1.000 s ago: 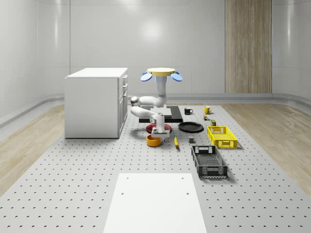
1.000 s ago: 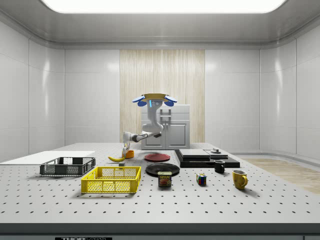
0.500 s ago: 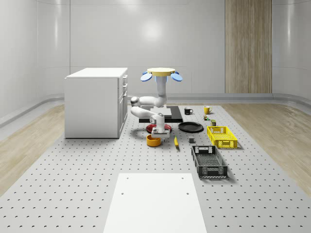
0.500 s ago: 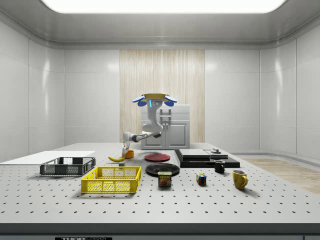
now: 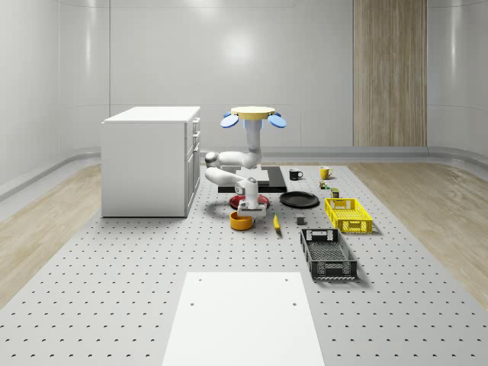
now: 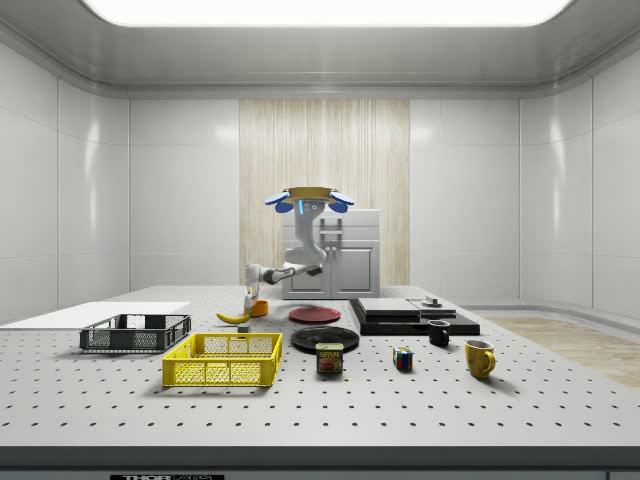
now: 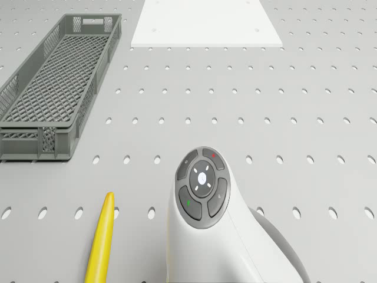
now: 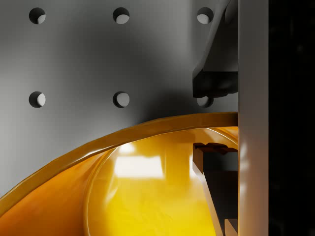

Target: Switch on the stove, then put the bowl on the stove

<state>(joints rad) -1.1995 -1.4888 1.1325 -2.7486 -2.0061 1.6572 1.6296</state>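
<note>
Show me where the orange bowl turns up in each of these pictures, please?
Whole-scene view: the orange bowl sits on the table just under the claw, left of the banana.
Side view: it peeks out behind the claw, just above the banana.
Drone view: I cannot find it; the banana is there.
Wrist view: its rim and glossy inside, one finger inside, one outside.
Shared landmark: the banana.

two crates [image 5: 328, 253], two mugs [image 6: 479, 357], two plates [image 5: 298, 200]
</note>
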